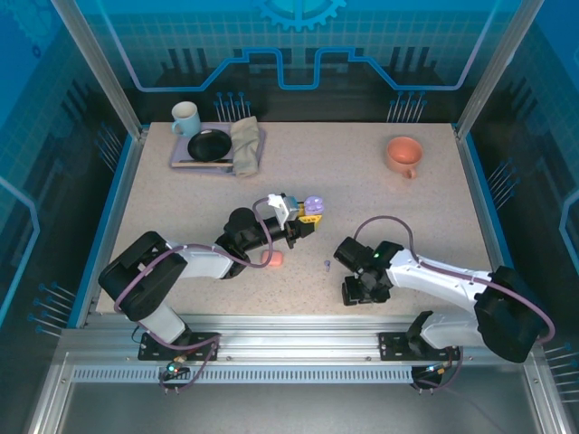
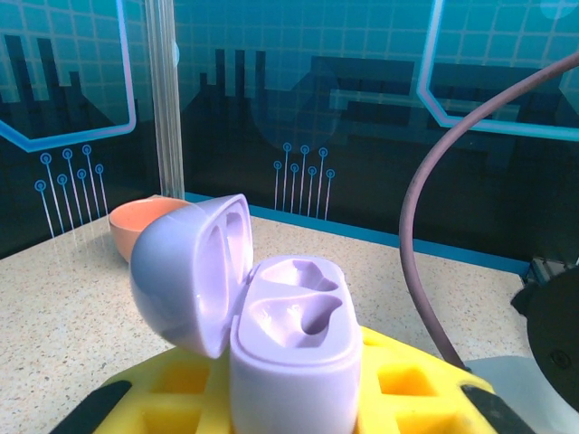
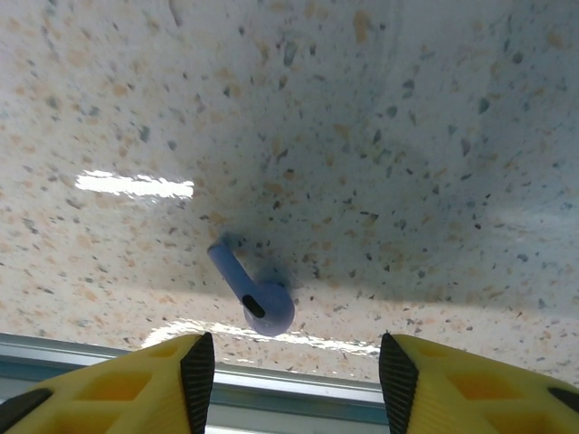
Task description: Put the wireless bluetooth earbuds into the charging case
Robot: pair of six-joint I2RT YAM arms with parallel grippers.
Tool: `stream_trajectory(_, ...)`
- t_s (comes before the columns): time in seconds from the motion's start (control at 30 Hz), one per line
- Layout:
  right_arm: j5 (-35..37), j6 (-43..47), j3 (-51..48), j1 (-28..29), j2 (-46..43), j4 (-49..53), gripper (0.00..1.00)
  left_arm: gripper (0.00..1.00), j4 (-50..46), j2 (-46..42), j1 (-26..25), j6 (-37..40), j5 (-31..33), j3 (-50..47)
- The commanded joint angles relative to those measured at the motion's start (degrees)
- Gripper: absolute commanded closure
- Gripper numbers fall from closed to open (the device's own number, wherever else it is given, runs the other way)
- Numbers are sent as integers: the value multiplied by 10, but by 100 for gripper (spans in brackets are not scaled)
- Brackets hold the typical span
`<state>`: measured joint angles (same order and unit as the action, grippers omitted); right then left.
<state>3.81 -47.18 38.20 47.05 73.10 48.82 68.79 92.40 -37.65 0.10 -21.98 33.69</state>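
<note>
Yellow fingers (image 3: pixel 127 389) of the right gripper (image 3: pixel 297 362) sit at the bottom of the right wrist view, spread well apart and holding nothing. Beyond the gap between them a lilac earbud (image 3: pixel 260 298) lies on the table (image 3: pixel 407 136), stem pointing up and left, touching neither finger. A metal rail (image 3: pixel 289 389) runs just this side of it.

The table is a pale beige top with dark and orange speckles, and it carries glossy reflections. Blue panels printed with circuit lines wall it in, with aluminium posts at the corners.

From above, the right gripper (image 1: pixel 359 292) points down at the table. A tiny lilac earbud (image 1: pixel 326 265) lies on bare table just to its left; I cannot tell whether it is the same one.

The left gripper (image 1: pixel 310 217) is clamped on the lilac charging case (image 1: pixel 314 204) near the table's middle. In the left wrist view the case (image 2: pixel 294 353) stands upright between the yellow fingers (image 2: pixel 407 389), lid (image 2: pixel 190 271) swung open to the left and both moulded wells bare.

A salmon-pink item (image 1: pixel 272 259) rests beside the left forearm, too small to identify. An orange cup (image 1: pixel 403 155) stands at the far right. A tray (image 1: pixel 181 161) at the far left holds a mug (image 1: pixel 185 117), a black plate (image 1: pixel 210 145) and a folded cloth (image 1: pixel 245 145).
</note>
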Motion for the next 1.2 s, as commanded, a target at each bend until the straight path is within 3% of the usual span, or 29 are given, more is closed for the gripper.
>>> stream_trajectory(0.0,17,-17,3,14,18,31,47,100,4,-15,5,6,-9,14)
stream_trajectory(0.43,42,8,24,7,92,17,53,100,6,-13,8,7,-8,12)
stream_trajectory(0.93,75,111,156,-144,180,-22,58,100,6,-17,10,3,-7,8)
stream_trajectory(1.17,51,87,177,-160,128,-7,57,100,9,-20,11,1,-3,6)
